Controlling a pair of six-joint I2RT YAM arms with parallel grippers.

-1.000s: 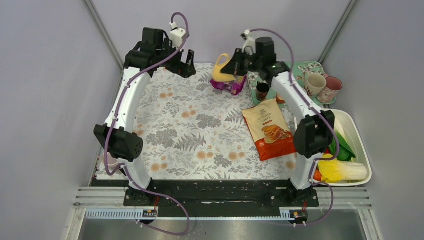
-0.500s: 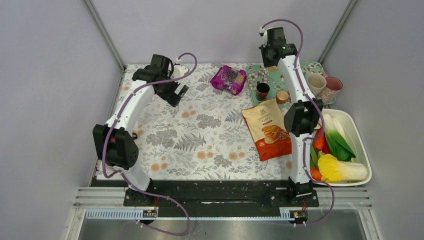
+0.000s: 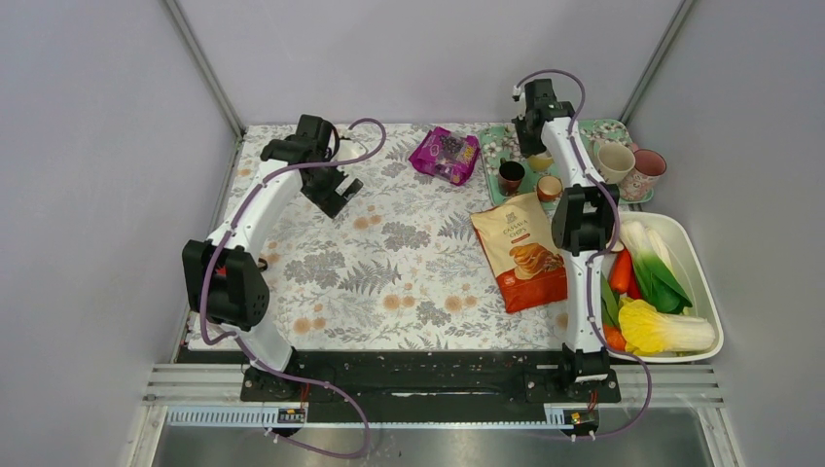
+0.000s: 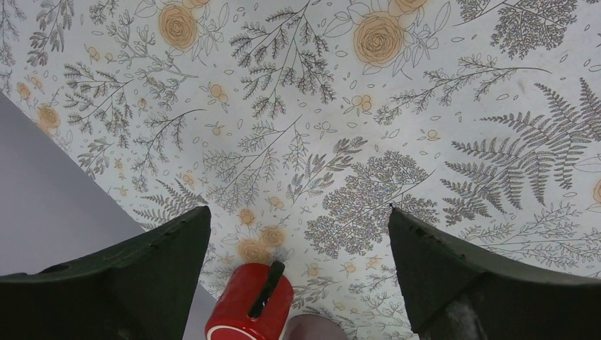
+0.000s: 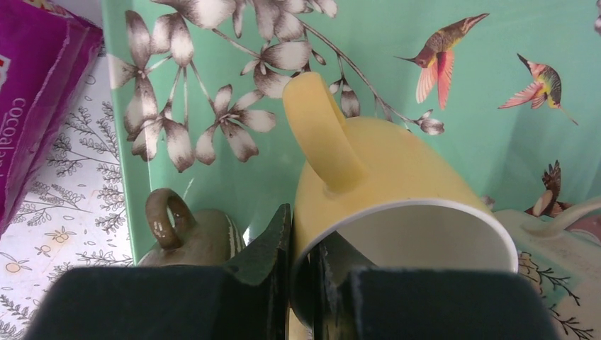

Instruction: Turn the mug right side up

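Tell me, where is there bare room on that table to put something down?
Bare: the wide flowered stretch between the left arm and the chips bag, up to the purple packet. Crowded: the green tray of cups at back right, and the vegetable bin beside it.

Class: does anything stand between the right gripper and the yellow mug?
Nothing visible does: the right gripper pinches the yellow mug by its rim, over the green tray. A brown cup sits beside it.

Left arm (image 3: 255,209) extends toward 11 o'clock; the left gripper (image 4: 298,212) points downward, jaws spread wide. Right arm (image 3: 569,161) stretches toward 11 o'clock; the right gripper (image 5: 305,241) is clamped across the wall of the yellow mug (image 5: 397,170), one finger inside the rim and one outside.
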